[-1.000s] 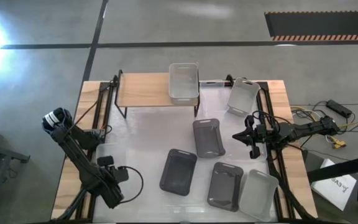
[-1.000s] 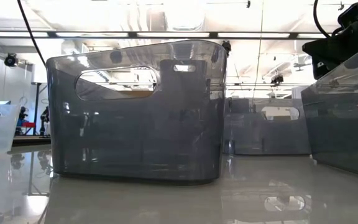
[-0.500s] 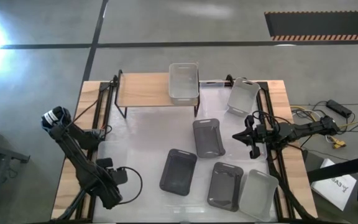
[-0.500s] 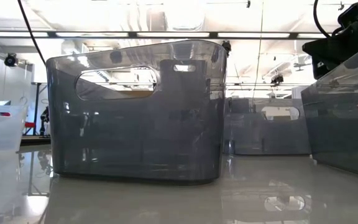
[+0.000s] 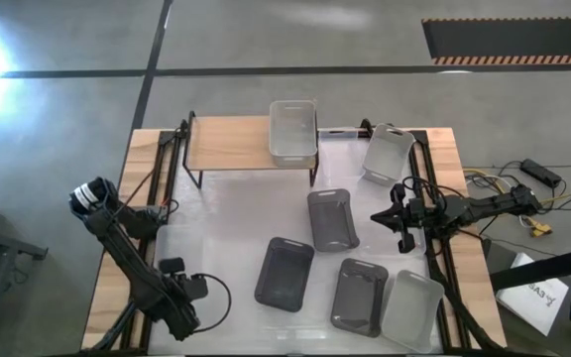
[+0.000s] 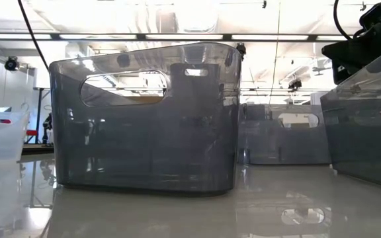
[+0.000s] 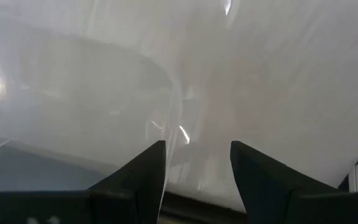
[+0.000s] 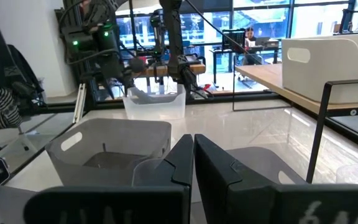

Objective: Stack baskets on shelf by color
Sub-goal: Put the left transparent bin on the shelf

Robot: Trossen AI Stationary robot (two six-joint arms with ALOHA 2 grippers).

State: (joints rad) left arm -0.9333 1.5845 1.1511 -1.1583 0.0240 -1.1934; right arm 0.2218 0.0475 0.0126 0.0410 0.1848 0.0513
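Left gripper fingers open above a clear basket at the counter's left. Right gripper fingers closed, empty, at the right edge.

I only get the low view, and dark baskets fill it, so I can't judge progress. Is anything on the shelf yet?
Observer: Yes. One whitish basket stands on the right end of the shelf.
Operator: Where is the right tool?
Observer: The right tool is shut and empty, just right of a dark grey basket in the middle of the table.
Operator: And the left one?
Observer: The left tool is open and faces a clear basket on the table's left side.
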